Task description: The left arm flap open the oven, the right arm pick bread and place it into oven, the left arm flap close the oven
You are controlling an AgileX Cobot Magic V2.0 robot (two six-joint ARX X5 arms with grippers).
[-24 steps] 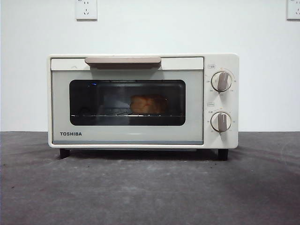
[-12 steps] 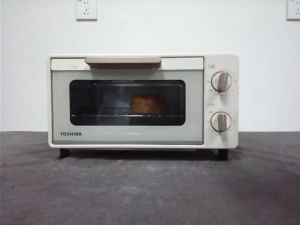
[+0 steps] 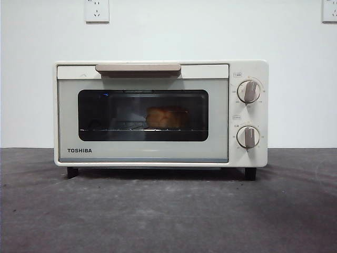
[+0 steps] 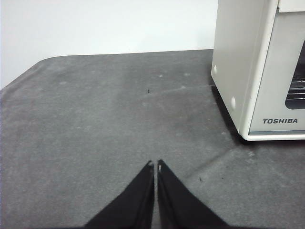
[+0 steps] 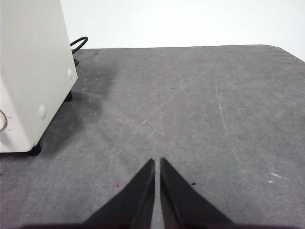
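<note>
The cream-white TOSHIBA oven (image 3: 158, 113) stands on the grey table with its door shut and its beige handle (image 3: 138, 68) at the top. The golden bread (image 3: 167, 117) lies on the wire rack inside, seen through the dark window. My left gripper (image 4: 156, 165) is shut and empty above the mat, off the oven's side (image 4: 238, 71). My right gripper (image 5: 157, 162) is shut and empty above the mat, off the oven's other side (image 5: 33, 71). Neither arm shows in the front view.
Two round knobs (image 3: 249, 91) sit on the oven's right panel. A black power cable (image 5: 78, 45) loops behind the oven. The grey mat (image 3: 168, 211) stretches in front. Wall sockets (image 3: 97, 10) are on the white wall behind.
</note>
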